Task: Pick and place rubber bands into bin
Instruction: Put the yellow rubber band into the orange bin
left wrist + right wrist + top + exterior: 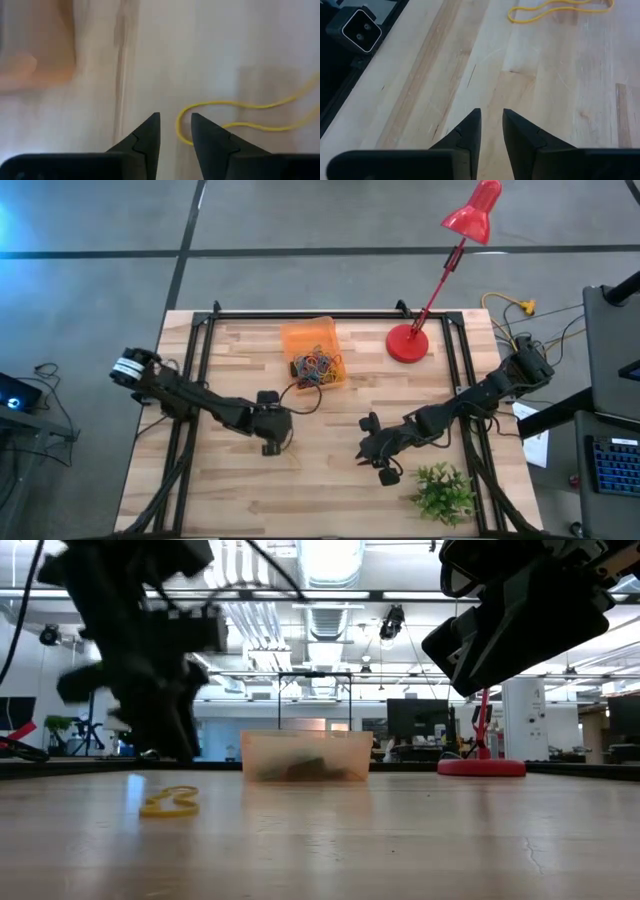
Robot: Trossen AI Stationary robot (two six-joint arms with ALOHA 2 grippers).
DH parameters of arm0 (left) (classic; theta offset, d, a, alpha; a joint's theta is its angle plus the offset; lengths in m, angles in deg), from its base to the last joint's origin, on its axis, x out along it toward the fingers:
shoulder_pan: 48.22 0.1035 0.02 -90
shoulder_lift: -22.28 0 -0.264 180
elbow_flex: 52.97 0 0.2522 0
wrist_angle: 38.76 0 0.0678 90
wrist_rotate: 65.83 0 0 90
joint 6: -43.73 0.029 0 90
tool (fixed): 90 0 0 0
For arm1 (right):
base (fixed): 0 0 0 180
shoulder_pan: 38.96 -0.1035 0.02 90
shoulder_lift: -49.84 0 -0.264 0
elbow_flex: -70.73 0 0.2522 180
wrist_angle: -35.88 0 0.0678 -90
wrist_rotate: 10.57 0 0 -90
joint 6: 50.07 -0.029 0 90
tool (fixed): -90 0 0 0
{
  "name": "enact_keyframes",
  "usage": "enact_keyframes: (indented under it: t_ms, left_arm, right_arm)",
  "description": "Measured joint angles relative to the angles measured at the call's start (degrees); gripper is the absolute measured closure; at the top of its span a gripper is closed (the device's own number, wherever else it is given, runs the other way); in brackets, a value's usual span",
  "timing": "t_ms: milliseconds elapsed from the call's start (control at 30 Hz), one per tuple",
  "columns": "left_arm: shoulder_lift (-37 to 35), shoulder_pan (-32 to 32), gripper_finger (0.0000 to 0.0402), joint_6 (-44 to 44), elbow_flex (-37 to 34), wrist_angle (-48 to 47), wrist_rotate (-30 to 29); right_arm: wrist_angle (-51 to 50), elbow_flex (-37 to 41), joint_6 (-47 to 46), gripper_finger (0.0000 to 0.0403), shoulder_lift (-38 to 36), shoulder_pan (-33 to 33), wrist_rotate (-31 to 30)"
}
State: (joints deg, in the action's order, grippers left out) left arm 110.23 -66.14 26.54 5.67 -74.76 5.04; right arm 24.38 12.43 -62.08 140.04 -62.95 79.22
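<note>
A yellow rubber band (pixel 235 106) lies flat on the wooden table, also seen in the low view (pixel 168 802) and the right wrist view (pixel 555 10). My left gripper (pixel 175 120) (pixel 271 436) is low over the table's middle and narrowly open, its fingertips on either side of the band's looped end (pixel 179 125). The orange bin (pixel 312 352) (pixel 307 755) stands farther back with several coloured rubber bands (pixel 316 367) in it. My right gripper (pixel 492 114) (pixel 375 460) hovers narrowly open right of centre, holding nothing. My left gripper comes from above with the yellow band's looped end (pixel 179 125) between its fingertips. The band runs behind one finger (pixel 210 145), and I cannot tell whether that finger touches it. The band lies on the table.
A red lamp base (pixel 407 343) (pixel 482 767) stands right of the bin, its arm slanting up beyond the far edge. A small green plant (pixel 443 491) sits near the table's near right corner. Black frame rails (pixel 196 370) run along both sides and the far edge.
</note>
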Motion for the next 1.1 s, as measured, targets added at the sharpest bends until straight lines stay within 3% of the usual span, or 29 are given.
enact_keyframes:
  t_ms: [133,367,633,1100]
  left_arm:
    - [-3.13,-1.06,0.0308,2.19,-0.25,2.72,2.37]
    - [-1.66,-3.78,0.0308,10.56,-0.35,15.2,16.83]
    - [4.7,-5.33,0.0308,15.2,0.12,18.95,17.69]
    - [6.01,-5.35,0.0308,29.06,0.17,18.51,17.82]
  right_arm:
    - [0.02,0.0,0.0,0.0328,0.0,0.0,0.0]
    - [0.07,0.04,0.2,0.0334,0.0,0.0,0.0]
    - [0.05,0.11,0.2,0.0328,0.0,0.0,0.0]
    - [0.13,0.11,0.2,0.0334,0.0,0.04,-1.53]
